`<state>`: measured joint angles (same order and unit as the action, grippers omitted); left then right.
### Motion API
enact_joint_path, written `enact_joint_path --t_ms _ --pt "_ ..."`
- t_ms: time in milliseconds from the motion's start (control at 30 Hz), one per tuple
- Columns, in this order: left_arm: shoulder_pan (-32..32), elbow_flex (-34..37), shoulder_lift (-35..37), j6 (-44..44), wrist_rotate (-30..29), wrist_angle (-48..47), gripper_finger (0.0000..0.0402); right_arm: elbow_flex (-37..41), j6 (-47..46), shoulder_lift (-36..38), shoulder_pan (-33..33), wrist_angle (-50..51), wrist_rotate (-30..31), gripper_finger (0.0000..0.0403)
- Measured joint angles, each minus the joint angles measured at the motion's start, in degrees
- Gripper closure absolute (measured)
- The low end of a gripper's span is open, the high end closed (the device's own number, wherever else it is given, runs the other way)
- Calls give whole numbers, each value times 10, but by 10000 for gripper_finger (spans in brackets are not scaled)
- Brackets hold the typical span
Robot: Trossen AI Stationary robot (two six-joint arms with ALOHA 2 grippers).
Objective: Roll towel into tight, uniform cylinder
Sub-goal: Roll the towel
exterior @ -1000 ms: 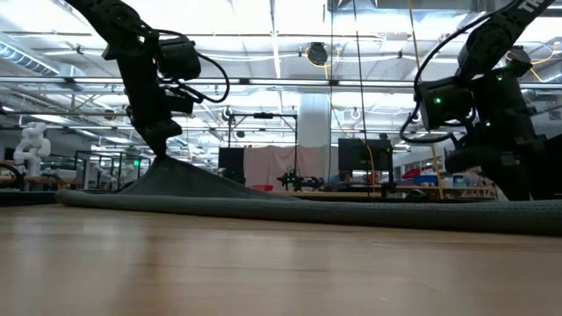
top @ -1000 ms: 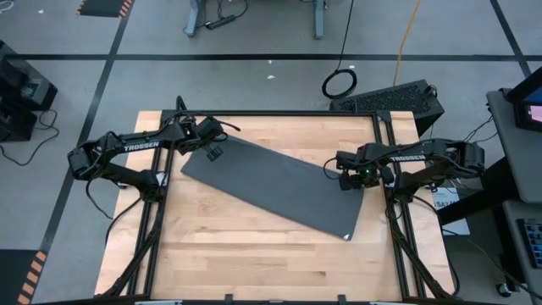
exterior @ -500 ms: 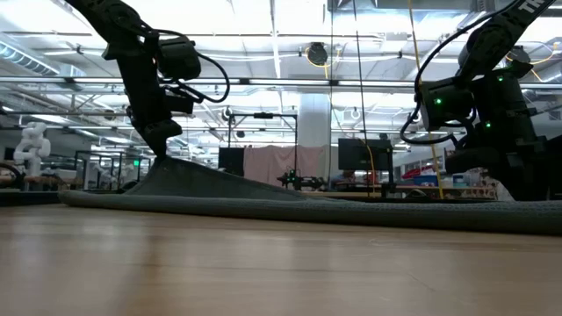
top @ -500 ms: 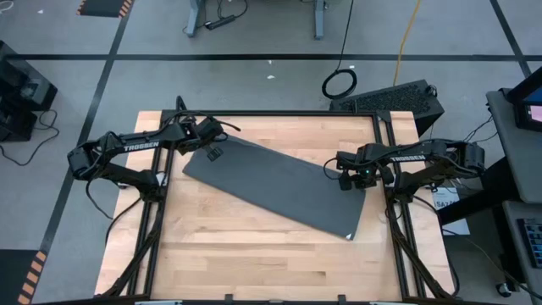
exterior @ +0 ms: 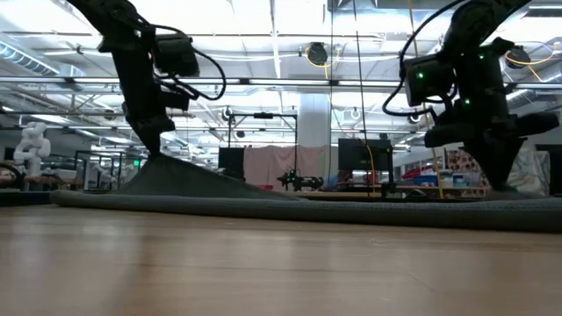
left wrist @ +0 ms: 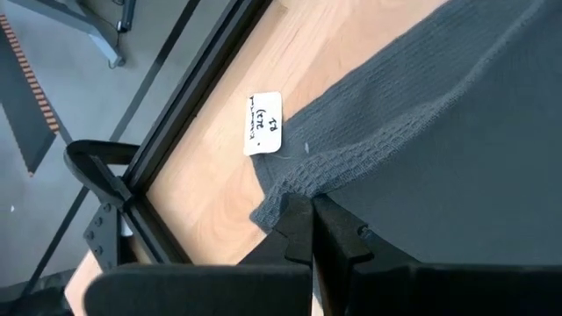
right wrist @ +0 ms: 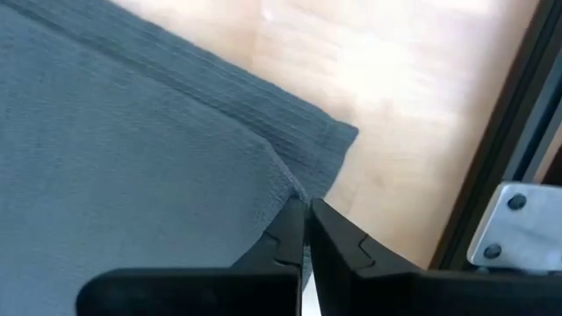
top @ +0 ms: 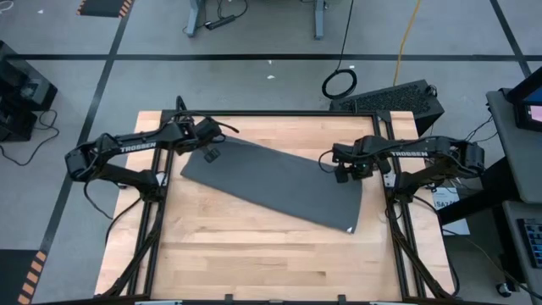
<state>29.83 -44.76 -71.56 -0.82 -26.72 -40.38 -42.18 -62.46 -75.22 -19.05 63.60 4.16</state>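
We read "TROSSEN" in white letters on the upper link of each dark arm in the high view. The small white tag (left wrist: 264,124) sewn to one edge of the plain dark grey soft cloth towel (top: 275,181) carries a few handwritten marks in the left wrist view, but we cannot make them out.

The left gripper (top: 206,141) sits at the towel's far left corner, near the far left corner of the light wooden table (top: 246,254). Its fingers (left wrist: 299,230) are pressed together on a pinch of the cloth just beside the tag. In the low view the cloth rises in a small tent to that gripper (exterior: 151,140).

The right gripper (top: 347,166) is at the towel's far right corner, close to the table's right edge. Its fingers (right wrist: 290,230) are closed tight on the hemmed corner, with the cloth bunched between the tips. In the low view that gripper (exterior: 493,180) reaches down to the cloth.

The towel lies spread flat and unrolled, slanting across the table from far left to near right. Its near right corner lies close to the black frame rail (top: 396,246) along the right edge.
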Motion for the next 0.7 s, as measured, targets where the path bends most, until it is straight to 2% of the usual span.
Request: enact_joint_path --t_ms 300,500,700 --pt "-29 -29 68 -4 -4 -53 401 -17 4 0 0 39 12 401" --pt "-58 -46 142 -14 -17 -73 401 -49 15 0 -1 65 94 401" --pt "-66 -41 165 -75 -7 -127 401 -26 2 0 -2 -12 151 401"
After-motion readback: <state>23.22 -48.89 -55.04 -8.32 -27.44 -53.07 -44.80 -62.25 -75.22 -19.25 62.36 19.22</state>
